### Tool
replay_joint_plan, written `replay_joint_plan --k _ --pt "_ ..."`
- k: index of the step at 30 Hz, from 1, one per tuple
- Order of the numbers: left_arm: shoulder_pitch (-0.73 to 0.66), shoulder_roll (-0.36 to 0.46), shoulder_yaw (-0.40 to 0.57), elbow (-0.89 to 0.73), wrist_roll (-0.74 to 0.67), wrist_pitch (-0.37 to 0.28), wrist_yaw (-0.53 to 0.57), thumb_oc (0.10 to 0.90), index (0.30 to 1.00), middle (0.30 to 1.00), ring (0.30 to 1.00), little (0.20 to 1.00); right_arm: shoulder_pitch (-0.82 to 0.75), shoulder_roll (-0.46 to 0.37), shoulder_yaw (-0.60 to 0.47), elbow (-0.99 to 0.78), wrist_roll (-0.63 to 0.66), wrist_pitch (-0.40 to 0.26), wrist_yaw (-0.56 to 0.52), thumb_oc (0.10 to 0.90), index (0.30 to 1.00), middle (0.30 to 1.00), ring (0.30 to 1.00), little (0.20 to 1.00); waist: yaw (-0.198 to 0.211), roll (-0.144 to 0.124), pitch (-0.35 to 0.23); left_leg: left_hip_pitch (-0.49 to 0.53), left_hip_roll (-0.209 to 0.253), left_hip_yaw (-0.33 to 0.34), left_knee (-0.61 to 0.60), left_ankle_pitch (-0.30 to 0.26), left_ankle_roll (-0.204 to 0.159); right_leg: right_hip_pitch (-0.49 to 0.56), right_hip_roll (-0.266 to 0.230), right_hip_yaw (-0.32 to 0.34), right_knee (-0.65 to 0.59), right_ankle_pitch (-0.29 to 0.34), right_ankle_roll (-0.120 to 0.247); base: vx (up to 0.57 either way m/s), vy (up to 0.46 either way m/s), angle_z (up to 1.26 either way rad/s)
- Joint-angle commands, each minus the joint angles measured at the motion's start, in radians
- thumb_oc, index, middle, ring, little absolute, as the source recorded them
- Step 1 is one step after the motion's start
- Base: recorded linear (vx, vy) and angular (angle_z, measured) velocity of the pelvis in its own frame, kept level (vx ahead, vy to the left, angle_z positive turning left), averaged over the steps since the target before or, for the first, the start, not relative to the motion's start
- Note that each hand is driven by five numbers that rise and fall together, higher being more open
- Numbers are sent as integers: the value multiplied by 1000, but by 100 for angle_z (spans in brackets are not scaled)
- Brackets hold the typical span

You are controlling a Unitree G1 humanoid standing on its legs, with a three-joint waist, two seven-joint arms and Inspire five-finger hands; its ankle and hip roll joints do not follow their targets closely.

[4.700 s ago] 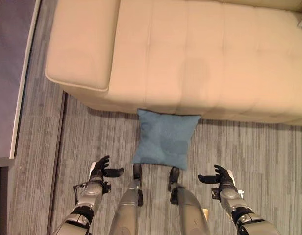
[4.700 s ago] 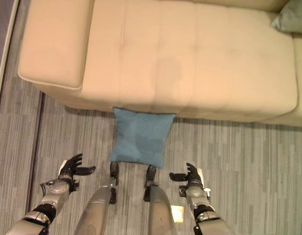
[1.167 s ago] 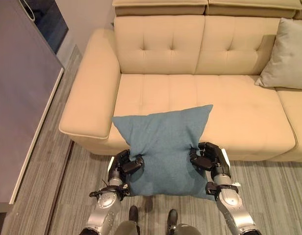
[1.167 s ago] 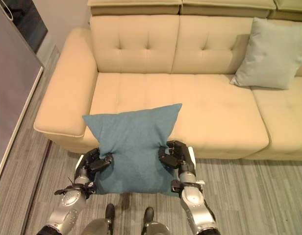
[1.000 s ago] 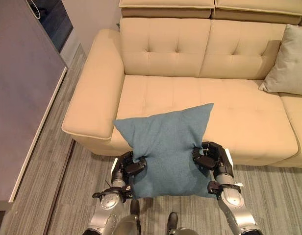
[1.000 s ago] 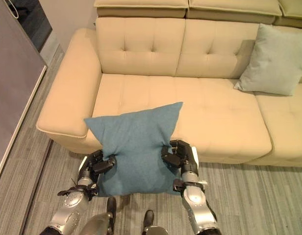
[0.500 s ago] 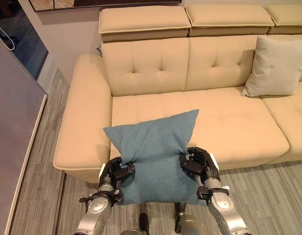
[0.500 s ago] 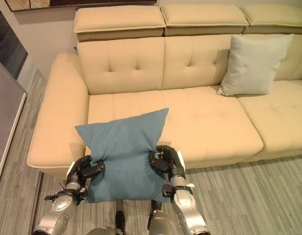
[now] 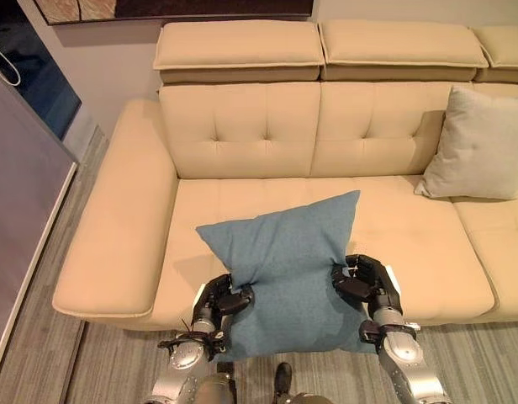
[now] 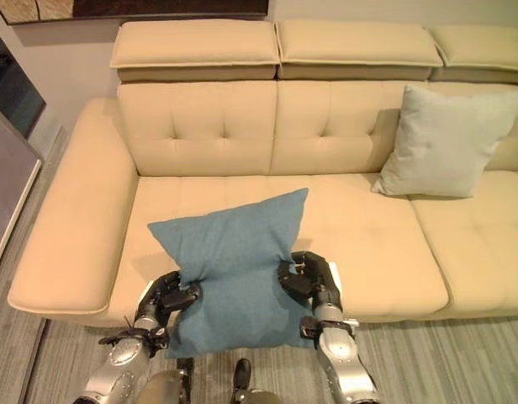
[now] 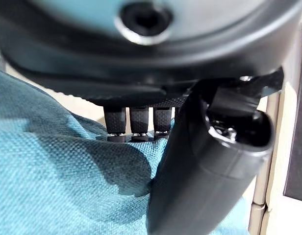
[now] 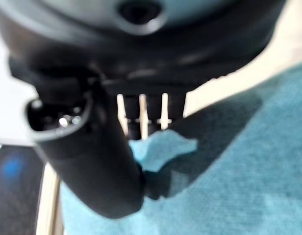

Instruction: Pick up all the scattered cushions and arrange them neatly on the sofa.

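A blue cushion (image 9: 284, 269) hangs in front of me over the front edge of the beige sofa (image 9: 259, 143), held between both hands. My left hand (image 9: 215, 301) is shut on its left side, thumb and fingers pinching the cloth (image 11: 67, 181). On the other side my right hand (image 9: 368, 282) is shut on the fabric (image 12: 229, 186). The cushion's upper corners stand up above the seat. A pale grey cushion (image 10: 444, 139) leans against the backrest at the right.
The sofa's wide left armrest (image 9: 116, 236) lies beside the held cushion. A dark panel (image 9: 23, 168) stands at the far left. Grey wood-look floor (image 10: 461, 353) runs along the sofa's front. The left seat and its backrest are bare.
The blue cushion, once on the floor by the sofa, is held up in both hands. The camera has shifted; the cushion now reaches farther over the seat.
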Motion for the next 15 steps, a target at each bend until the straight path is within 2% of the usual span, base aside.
replay_joint_plan --k 1,4,8,10,11,12,15 --pt "-63 -4 5 -145 30 -100 -49 400 300 300 300 300 -66 19 8 -146 8 -126 27 400 300 300 300 300 33 14 -86 76 7 -11 -12 4 0 29 -32 20 104 -129 119 172 67 -43" --pt "-48 2 19 -151 33 -100 -39 400 300 300 300 300 -72 26 15 -151 2 -121 32 400 300 300 300 300 42 7 -110 146 -3 -7 -39 -18 13 55 -47 34 104 -131 132 191 131 -41" --pt "-37 13 36 -167 37 -102 -35 400 300 300 300 300 -90 38 23 -152 -7 -113 38 400 300 300 300 300 60 10 -123 188 -14 10 -46 -49 40 50 -72 51 146 -131 154 82 138 -12" --pt "-26 20 44 -177 39 -104 -34 400 300 300 300 300 -101 49 28 -158 -15 -113 44 400 300 300 300 300 68 17 -121 207 -19 17 -53 -59 60 13 -94 57 237 -117 173 27 172 -46" --pt "-22 31 56 -188 38 -108 -27 400 300 300 300 300 -113 53 29 -165 -24 -111 45 400 300 300 300 300 58 26 -104 218 -21 16 -56 -61 79 -49 -106 77 352 -87 201 -22 162 -36" --pt "-22 35 61 -188 37 -112 -28 400 300 300 300 300 -113 59 28 -166 -23 -113 46 400 300 300 300 300 53 30 -97 220 -21 12 -58 -62 85 -79 -107 89 391 -83 210 -32 113 -24" --pt "-29 37 63 -183 40 -116 -29 400 300 300 300 300 -112 65 24 -166 -24 -118 46 400 300 300 300 300 44 34 -92 227 -30 -2 -63 -67 92 -116 -101 114 392 -90 202 -8 15 0"
